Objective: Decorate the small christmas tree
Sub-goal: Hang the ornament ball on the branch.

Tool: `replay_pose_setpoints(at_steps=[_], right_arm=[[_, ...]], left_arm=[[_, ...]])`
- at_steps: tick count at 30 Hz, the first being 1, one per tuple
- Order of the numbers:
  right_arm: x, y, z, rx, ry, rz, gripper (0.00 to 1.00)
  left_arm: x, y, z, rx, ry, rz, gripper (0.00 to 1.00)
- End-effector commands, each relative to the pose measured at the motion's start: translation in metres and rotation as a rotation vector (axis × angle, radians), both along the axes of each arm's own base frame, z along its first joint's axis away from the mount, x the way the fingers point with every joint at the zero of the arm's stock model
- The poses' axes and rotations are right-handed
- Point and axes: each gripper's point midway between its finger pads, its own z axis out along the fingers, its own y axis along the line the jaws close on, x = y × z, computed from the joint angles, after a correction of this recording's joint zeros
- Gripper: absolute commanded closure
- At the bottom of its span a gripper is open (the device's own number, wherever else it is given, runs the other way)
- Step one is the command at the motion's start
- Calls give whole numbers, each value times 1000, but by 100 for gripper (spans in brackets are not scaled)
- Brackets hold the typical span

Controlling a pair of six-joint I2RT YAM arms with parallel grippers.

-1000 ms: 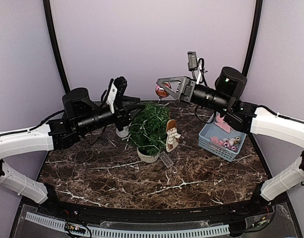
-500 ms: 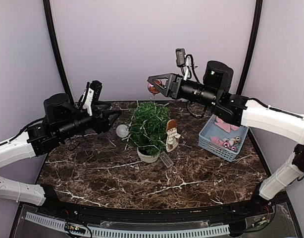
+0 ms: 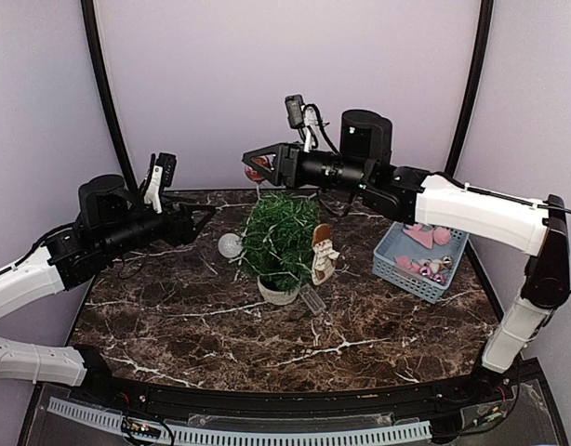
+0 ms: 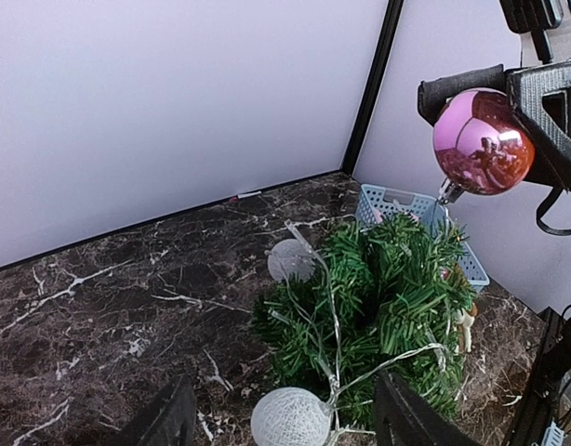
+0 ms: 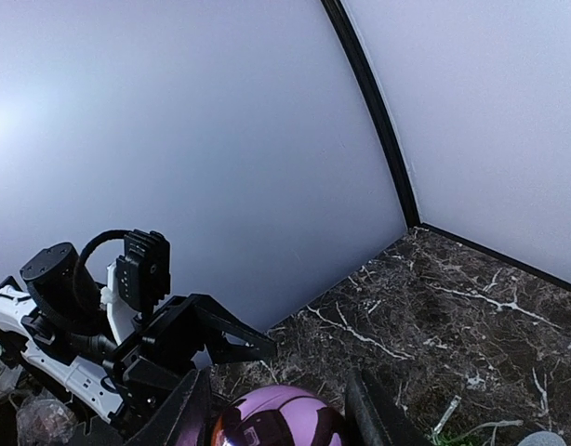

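The left gripper point(image 3: 194, 219) hovers high over the dark marbled surface point(image 3: 174, 316) at about nine o'clock from the small christmas tree point(image 3: 281, 237). Its jaws are spread wide with nothing between them, and it is well apart from the branches, which likely leaves room for the other arm while keeping it close enough to steady the tree if needed. A white ball point(image 3: 230, 244) hangs at the tree's nine o'clock side, just beside the needles, so that flank already looks dressed. The tree itself stands upright in its pale pot point(image 3: 278, 290), a little toward twelve o'clock from the middle of the surface. Above its crown, at roughly eleven o'clock, the right gripper point(image 3: 256, 165) pinches a shiny pink bauble point(image 4: 483, 141). The bauble's small cap points down toward the top twigs, a hold that seems meant for lowering it onto an upper branch. A small figure point(image 3: 323, 253) stands close at the tree's three o'clock. Farther that way sits a blue basket point(image 3: 397, 269) with pink pieces point(image 3: 420, 237) in it, probably the stock of remaining decorations.
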Motion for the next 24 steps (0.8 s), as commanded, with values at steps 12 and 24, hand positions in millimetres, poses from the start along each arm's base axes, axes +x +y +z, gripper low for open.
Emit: replay_pose_setpoints(at_steps=[12, 24], right_arm=[[-13, 25, 29, 42, -90, 76, 56], [-12, 22, -1, -36, -57, 50, 57]], left_arm=[[-5, 9, -7, -39, 27, 18, 32], [-6, 12, -10, -46, 36, 29, 31]])
